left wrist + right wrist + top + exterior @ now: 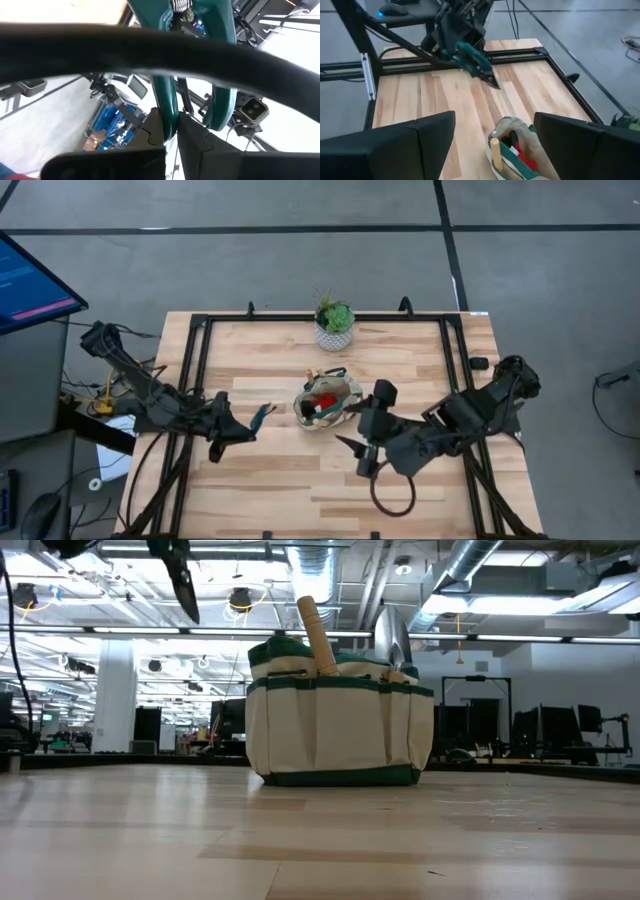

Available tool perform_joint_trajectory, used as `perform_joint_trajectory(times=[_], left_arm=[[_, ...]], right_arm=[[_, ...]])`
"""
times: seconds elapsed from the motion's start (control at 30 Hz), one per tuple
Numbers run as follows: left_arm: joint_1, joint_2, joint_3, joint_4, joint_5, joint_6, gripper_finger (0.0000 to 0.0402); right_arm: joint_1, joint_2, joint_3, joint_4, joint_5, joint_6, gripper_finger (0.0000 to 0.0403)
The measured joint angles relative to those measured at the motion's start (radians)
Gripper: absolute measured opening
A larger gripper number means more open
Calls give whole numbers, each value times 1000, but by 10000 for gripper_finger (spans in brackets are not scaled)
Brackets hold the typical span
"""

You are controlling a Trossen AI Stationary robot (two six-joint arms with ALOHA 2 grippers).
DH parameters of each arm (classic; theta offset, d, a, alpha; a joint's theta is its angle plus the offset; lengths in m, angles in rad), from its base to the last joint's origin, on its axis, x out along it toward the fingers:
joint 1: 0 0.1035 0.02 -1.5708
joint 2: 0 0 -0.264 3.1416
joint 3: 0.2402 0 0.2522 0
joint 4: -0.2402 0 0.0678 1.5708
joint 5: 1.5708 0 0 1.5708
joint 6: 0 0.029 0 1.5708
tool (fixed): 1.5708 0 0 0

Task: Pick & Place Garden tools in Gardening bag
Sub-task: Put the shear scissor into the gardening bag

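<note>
**Shears held up beside the bag**

Pinched tight, the left gripper (240, 427) holds green-handled pruning shears (262, 416) in the air, just left of the gardening bag (327, 402). The right gripper (352, 442) hovers by the bag's other side, fingers spread wide. A wooden handle (316, 636) sticks out of the bag.

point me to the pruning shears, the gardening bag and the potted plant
pruning shears (476, 61): right wrist view, on the green handles, held by the left gripper (232, 427).
gardening bag (340, 730): low view, on the beige front panel.
potted plant (334, 317): high view, on the green leaves above the white pot.
</note>
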Motion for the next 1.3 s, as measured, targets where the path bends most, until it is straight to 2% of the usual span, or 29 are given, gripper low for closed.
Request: perform_joint_trajectory(times=[0.23,0.67,0.87,1.3], left_arm=[[0,82,-69,223,-27,0,1],[75,352,-174,737,-40,-19,1],[126,439,-174,820,3,-32,1],[174,561,-174,947,9,-35,2]], right_arm=[[-27,1,0,2,-1,19,265],[-37,1,0,-7,1,19,265],[-40,1,0,-9,1,18,265],[-38,1,0,-9,0,18,265]])
